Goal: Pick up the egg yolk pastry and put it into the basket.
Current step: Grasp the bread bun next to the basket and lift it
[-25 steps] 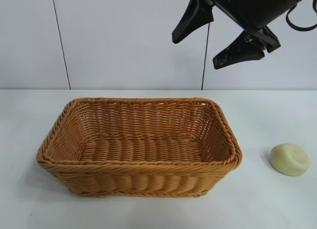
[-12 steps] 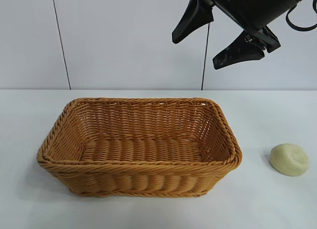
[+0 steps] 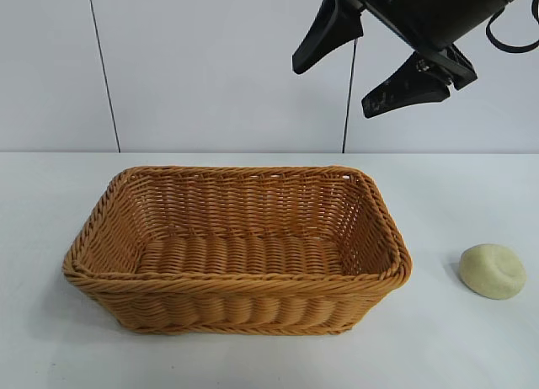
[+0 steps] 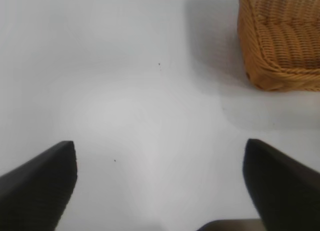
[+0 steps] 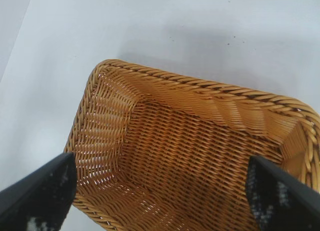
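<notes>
The egg yolk pastry (image 3: 493,271), a small pale yellow-cream dome, lies on the white table to the right of the basket. The orange-brown wicker basket (image 3: 236,277) stands empty at the table's middle. My right gripper (image 3: 333,91) hangs high above the basket's back right part, open and empty; in the right wrist view its gripper (image 5: 160,163) looks down into the basket (image 5: 200,83). My left gripper (image 4: 160,150) is open and empty over bare table, with a corner of the basket (image 4: 280,51) off to one side. The left arm is out of the exterior view.
The white table (image 3: 455,195) runs back to a pale wall with two vertical seams. Bare table surface lies all round the basket and the pastry.
</notes>
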Robot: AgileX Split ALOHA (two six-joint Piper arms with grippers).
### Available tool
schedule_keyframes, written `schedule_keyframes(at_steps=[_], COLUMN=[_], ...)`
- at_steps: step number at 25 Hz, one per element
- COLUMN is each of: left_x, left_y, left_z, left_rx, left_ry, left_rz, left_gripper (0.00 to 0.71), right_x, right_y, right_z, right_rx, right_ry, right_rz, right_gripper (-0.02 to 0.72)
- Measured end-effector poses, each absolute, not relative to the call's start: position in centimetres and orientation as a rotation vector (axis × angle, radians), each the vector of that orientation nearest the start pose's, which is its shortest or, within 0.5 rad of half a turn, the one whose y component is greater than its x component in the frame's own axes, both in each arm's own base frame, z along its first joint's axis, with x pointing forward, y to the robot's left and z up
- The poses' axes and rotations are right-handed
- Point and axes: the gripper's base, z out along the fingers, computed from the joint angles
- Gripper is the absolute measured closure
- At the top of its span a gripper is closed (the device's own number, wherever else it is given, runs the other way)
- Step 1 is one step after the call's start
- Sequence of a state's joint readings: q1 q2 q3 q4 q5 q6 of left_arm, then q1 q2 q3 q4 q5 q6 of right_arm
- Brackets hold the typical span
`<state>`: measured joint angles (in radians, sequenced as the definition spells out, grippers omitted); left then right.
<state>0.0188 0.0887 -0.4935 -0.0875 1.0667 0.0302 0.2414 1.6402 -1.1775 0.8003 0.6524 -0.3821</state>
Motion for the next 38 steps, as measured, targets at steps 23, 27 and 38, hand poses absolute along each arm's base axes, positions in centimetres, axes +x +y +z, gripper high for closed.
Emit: schedule_keyframes(at_steps=[23,27,38], left_x=[-0.6,-0.6,-0.6], left_y=[-0.7,-0.7,-0.7], left_z=[27.5,27.5,27.5], left_rx=[0.055,0.055,0.055], left_ry=[2.048,2.048,2.048], left_rz=[-0.099,-0.099,-0.099], left_gripper=[0.015,0.015,0.015], right_x=[33.7,33.6,35.1], right_y=[5.9,2.9,0.9], right_z=[25.4,25.1,19.7], right_rx=[-0.019,0.062,0.109], right_ry=[2.666,2.722,2.897], right_rz=[0.367,0.297,0.174], right_gripper=[0.071,0.071,0.071])
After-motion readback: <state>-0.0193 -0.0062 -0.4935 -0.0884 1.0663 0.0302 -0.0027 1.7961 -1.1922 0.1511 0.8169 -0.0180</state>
